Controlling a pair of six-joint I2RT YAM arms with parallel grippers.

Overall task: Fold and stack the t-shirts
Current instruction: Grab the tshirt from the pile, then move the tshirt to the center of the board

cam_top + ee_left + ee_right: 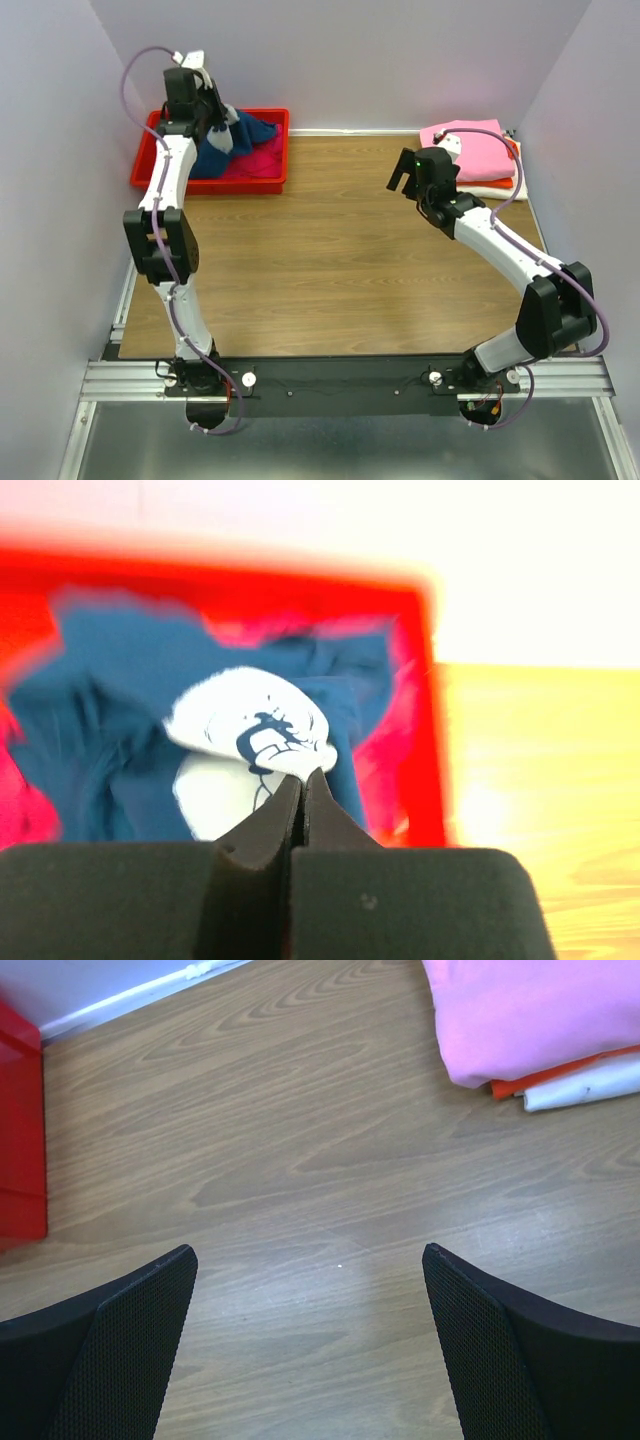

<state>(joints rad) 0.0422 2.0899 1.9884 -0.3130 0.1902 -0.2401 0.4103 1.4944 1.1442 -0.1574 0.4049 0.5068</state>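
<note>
A dark navy t-shirt (252, 131) with a white printed patch (250, 725) lies bunched in the red bin (210, 183), pulled up to a peak. My left gripper (303, 773) is shut on the white printed fabric at that peak, over the bin's left half (220, 112). A magenta t-shirt (258, 160) lies under the navy one. At the back right sits a folded stack: a light pink t-shirt (478, 150) on top, an orange one (560, 1068) and a cream one (590, 1087) below. My right gripper (310, 1260) hangs open over bare wood, left of the stack (402, 172).
The red bin's rim (430, 680) stands at the back left against the wall. Walls close in the table on the left, back and right. Wooden tabletop (330, 250) stretches between the bin and the stack.
</note>
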